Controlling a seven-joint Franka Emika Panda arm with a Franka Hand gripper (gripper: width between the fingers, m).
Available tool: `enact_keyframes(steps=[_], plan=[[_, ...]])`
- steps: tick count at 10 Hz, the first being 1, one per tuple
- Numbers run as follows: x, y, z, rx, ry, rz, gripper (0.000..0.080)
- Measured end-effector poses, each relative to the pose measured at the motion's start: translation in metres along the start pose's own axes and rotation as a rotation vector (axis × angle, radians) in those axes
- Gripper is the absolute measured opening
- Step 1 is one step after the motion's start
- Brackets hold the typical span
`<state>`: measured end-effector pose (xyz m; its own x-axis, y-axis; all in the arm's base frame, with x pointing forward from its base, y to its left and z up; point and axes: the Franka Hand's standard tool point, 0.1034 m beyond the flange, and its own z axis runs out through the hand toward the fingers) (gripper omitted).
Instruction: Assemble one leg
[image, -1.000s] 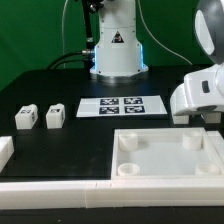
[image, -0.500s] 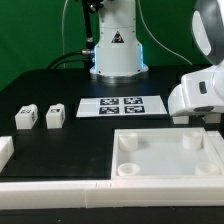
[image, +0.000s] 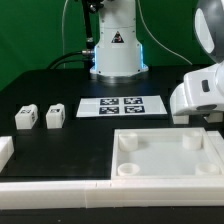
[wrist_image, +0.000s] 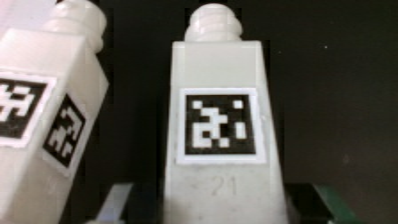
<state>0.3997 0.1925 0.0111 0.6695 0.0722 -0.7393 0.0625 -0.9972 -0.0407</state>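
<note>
Change since earlier frames: the arm (image: 200, 95) swayed slightly toward the exterior view's left half a second ago and is back where it was a second ago. Nothing on the table shifted.

Tray (image: 160, 134) sits near, on the exterior view's right, sockets empty. Marker board (image: 120, 106) is further back, mid-table. Two spare legs (image: 54, 115) (image: 25, 118) stand on the exterior view's left, well apart from the arm.

Step in hand, my judgement: taking hold of the leg (wrist_image: 217, 90). It lies on the black table under the gripper (wrist_image: 219, 200), partly hidden from the exterior view by the arm. The fingers (wrist_image: 128, 200) flank its lower end closely on both sides; whether they already press on it I cannot tell.

Next move calls for a firm squeeze, a straight lift clear of the second leg (wrist_image: 45, 100) just beside it, then travel to a tray socket.

The leg looks like a white block, long face up, with a square tag (wrist_image: 219, 122) and a ridged peg (wrist_image: 214, 20) on its end.
</note>
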Motion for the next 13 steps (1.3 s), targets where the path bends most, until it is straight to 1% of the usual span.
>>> enact_keyframes(steps=[1,3,4,5,6,8,9,10,11,12,13], plan=[[-0.005,0.001,-0.003,-0.003,-0.014,0.0,0.0291],[-0.025,0.008,-0.015,-0.014,-0.064,0.001,0.0291],[-0.037,0.013,-0.025,-0.019,-0.088,0.005,0.0291],[-0.051,0.019,-0.039,-0.023,-0.125,0.01,0.0291],[-0.058,0.026,-0.057,-0.022,-0.151,0.017,0.0292],[-0.061,0.042,-0.078,-0.01,-0.155,0.03,0.0292],[-0.063,0.058,-0.091,0.008,-0.153,-0.018,0.0292],[-0.06,0.075,-0.108,0.027,-0.15,-0.029,0.0292],[-0.05,0.083,-0.127,0.038,-0.081,-0.035,0.0292],[-0.042,0.087,-0.143,0.047,0.018,-0.041,0.0292],[-0.037,0.086,-0.146,0.046,0.15,-0.037,0.0292]])
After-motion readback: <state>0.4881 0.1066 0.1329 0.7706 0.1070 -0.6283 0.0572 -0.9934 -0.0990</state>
